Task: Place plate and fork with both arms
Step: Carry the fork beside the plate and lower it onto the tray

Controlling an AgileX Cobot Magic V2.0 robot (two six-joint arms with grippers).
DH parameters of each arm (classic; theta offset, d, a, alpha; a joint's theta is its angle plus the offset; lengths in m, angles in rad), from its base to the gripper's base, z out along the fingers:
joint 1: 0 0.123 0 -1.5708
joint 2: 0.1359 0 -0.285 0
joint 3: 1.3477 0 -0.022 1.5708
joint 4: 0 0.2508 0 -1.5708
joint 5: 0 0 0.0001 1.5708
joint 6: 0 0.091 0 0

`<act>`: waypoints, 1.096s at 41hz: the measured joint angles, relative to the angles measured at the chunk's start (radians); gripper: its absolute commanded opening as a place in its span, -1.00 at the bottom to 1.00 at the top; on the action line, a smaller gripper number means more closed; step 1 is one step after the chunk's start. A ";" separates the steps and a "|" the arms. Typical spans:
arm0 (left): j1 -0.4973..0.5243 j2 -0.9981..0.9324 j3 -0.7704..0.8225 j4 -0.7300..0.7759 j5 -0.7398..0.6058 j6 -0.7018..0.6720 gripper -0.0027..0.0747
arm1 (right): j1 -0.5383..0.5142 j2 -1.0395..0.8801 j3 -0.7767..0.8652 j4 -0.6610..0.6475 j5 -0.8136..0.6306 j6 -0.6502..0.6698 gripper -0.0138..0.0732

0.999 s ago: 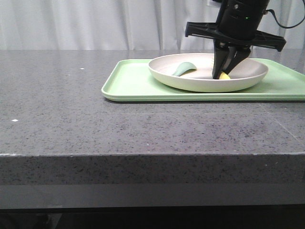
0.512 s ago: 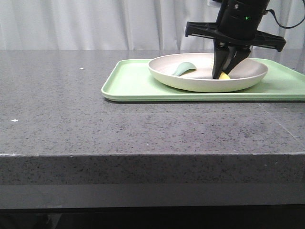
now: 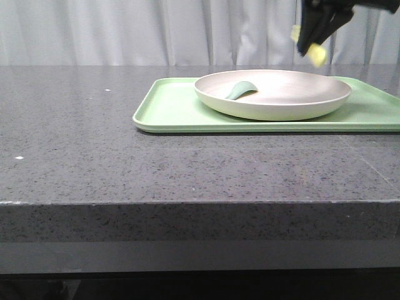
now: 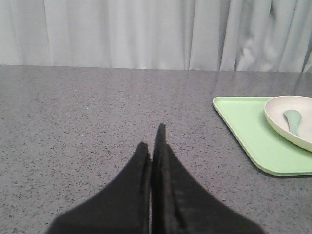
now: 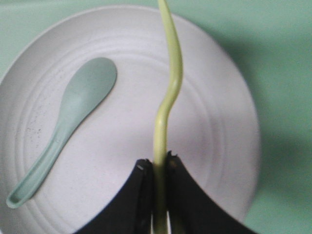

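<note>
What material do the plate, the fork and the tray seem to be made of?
Plate: probably matte plastic or fibre composite; dull off-white, no glare.
Fork: likely thin plastic; pale yellow, slim and wavy in the right tool.
Tray: probably smooth plastic; even light green, soft sheen.

You're looking at a dark grey speckled stone countertop (image 3: 94, 162) w/ a thick front edge, running across the whole front view. Pale white curtains (image 3: 125, 31) are hanging in soft folds behind it, filling the bkgd. Even, diffuse light is falling on the counter, and a darker strip is showing beneath its edge.
</note>
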 measured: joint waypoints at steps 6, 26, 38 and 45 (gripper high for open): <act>0.000 0.000 0.000 0.000 0.000 0.000 -0.98 | -0.054 -0.012 -0.002 0.000 0.045 -0.044 -0.84; 0.000 0.000 0.000 0.000 0.000 0.000 -0.98 | -0.185 -0.007 -0.002 -0.002 0.092 -0.179 -0.84; 0.000 0.000 0.000 0.000 0.000 0.000 -0.98 | -0.194 0.113 -0.006 -0.004 0.072 -0.226 -0.84; 0.000 0.000 0.000 0.000 0.000 0.000 -0.98 | -0.194 0.155 -0.006 -0.004 0.070 -0.228 -0.82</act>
